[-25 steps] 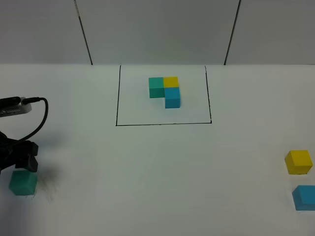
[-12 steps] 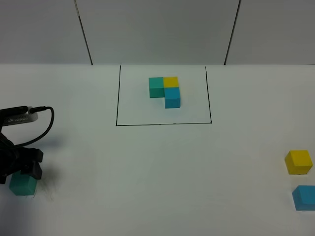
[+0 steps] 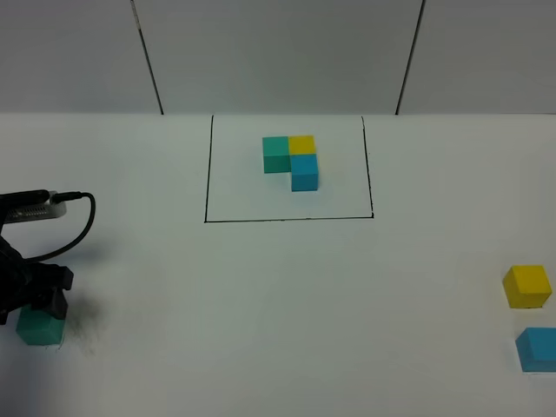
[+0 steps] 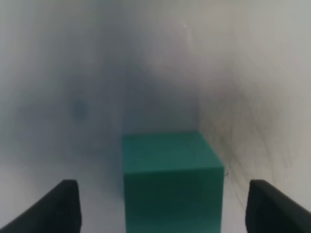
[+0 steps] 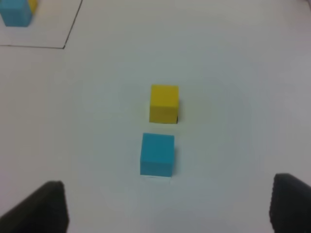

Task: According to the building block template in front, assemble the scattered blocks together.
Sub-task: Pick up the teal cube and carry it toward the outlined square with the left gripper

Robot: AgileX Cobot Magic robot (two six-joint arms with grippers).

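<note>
The template (image 3: 291,161), a joined teal, yellow and blue trio, sits inside a black drawn rectangle at the back centre. The loose teal cube (image 3: 39,327) lies at the far left. My left gripper (image 3: 35,300) is low over it and open, with the cube (image 4: 171,179) between the two fingertips, apart from both. The loose yellow cube (image 3: 526,286) and the loose light blue cube (image 3: 538,349) lie at the far right. The right wrist view shows both cubes, yellow (image 5: 164,103) and blue (image 5: 157,154), ahead of my open right gripper (image 5: 165,206), which is out of the high view.
A black cable (image 3: 74,221) loops off the left arm above the teal cube. A corner of the drawn rectangle and the template's blue cube (image 5: 15,12) show in the right wrist view. The white table (image 3: 287,295) lies bare between the rectangle and the front edge.
My left gripper has come down and slightly forward, from just above the teal cube to around it. The cubes and the right side have not moved.
</note>
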